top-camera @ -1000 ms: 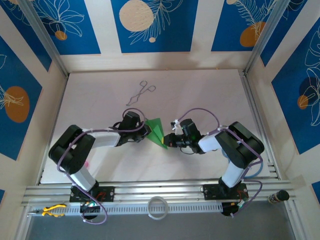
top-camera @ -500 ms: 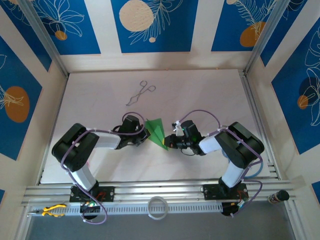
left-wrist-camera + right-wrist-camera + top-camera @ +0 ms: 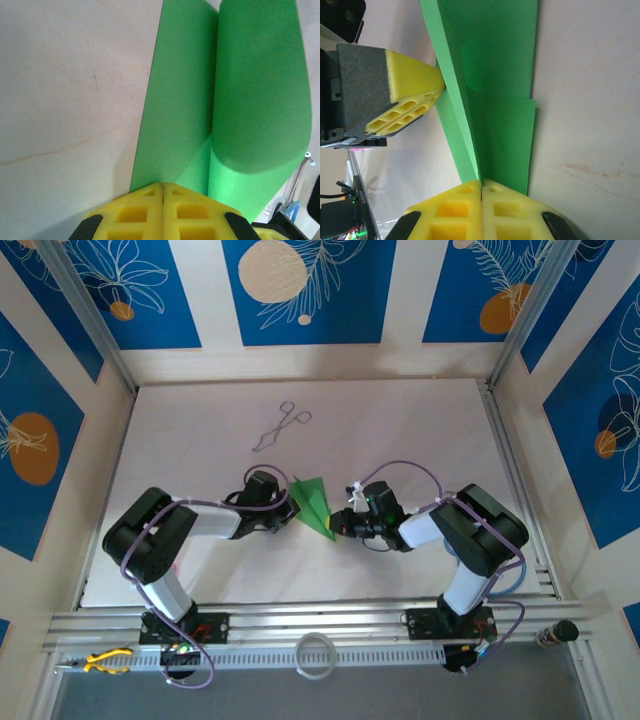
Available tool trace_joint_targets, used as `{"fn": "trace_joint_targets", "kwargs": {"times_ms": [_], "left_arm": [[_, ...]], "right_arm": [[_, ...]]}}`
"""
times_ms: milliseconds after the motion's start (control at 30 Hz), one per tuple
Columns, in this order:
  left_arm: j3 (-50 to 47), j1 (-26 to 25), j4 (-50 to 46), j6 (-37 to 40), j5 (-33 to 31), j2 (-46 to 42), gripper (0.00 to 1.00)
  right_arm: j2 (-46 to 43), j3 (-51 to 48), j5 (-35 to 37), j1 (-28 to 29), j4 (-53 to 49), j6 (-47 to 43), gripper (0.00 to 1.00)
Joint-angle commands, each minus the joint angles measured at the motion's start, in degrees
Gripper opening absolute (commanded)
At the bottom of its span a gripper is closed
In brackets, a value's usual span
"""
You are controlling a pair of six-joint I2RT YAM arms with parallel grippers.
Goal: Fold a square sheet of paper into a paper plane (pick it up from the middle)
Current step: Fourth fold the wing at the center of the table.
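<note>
Paper plane [image 3: 312,505]: green and part-folded to a pointed dart. It lies on the table [image 3: 200,420] between the two grippers. One long flap lies flat; the other stands up and curls over.
Left gripper [image 3: 162,197]: the yellow fingers are pressed together with nothing between them. The right wrist view shows the closed tip resting against the outer side of the standing flap.
Right gripper [image 3: 481,192]: the fingers are pressed together near the pointed end of the dart. The centre crease runs into their seam, so they appear to pinch the paper there.
Step in hand: judged to be flattening the standing flap along the centre crease.
How to do it well: treat your right pinch as the anchor and do not let it slide. Sweep the left tip low across the flap, from the crease outward, so the edges meet.
Risk: a push too high may buckle the thin sheet. A push along the crease may drag the dart out of the pinch.
</note>
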Motion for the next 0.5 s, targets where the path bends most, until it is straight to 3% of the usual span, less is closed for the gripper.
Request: {"fn": "trace_joint_targets", "kwargs": {"times_ms": [0, 467], "left_arm": [[-1.11, -0.34, -3.22, 0.09, -2.14, -1.12, 0.06], [-1.11, -0.34, -2.70, -0.05, -2.08, -0.92, 0.06]], "right_arm": [[0.94, -1.10, 0.22, -0.27, 0.36, 0.54, 0.02], [2.16, -1.35, -0.94, -0.88, 0.96, 2.29, 0.02]]}}
